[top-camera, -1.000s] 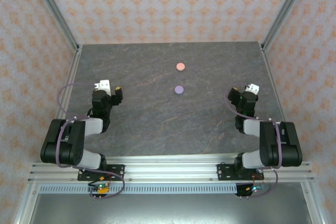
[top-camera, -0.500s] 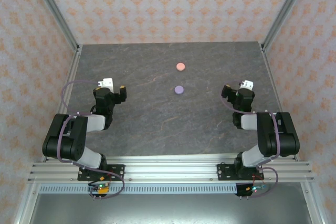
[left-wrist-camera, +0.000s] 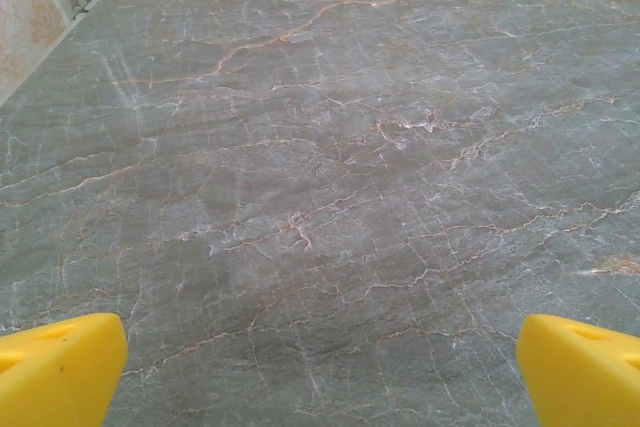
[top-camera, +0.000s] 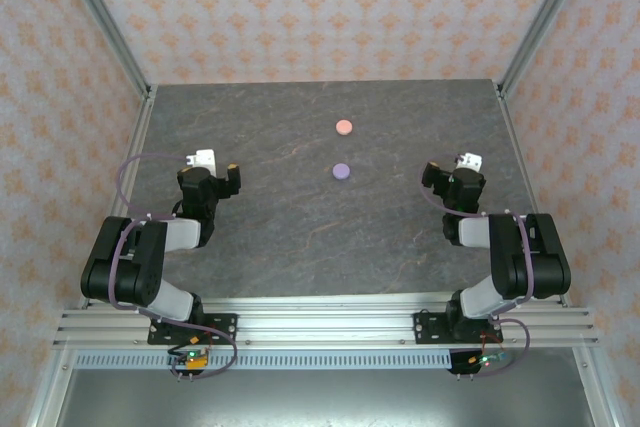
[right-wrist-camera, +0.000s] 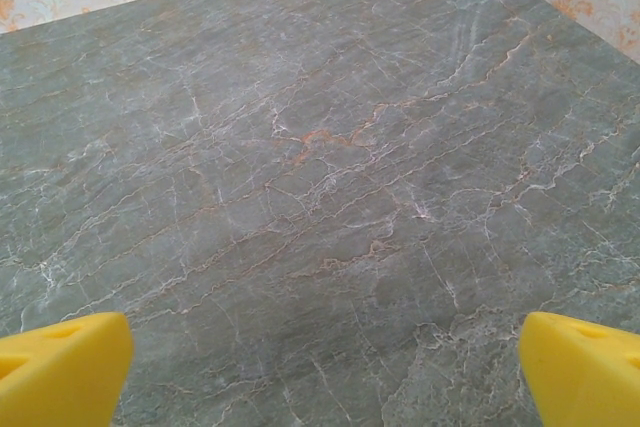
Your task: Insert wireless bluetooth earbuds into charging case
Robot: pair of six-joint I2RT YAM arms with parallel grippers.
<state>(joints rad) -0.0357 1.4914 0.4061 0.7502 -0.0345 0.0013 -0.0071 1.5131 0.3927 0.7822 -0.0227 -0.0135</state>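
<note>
Right gripper [right-wrist-camera: 322, 372] shifted, left gripper [left-wrist-camera: 320, 375] too, wide, empty

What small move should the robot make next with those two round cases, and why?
Probably swing the right claw leftward toward the purple case. Both claws stand open and empty, the left claw slightly farther off, and that case lies nearer than the pink case.

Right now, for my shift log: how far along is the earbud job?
Done: cannot tell; the pink case and purple case lie as flat discs, contents hidden. In hand: nothing; the left arm and right arm hold their jaws open over bare table. Left: unclear, possibly everything.
</note>
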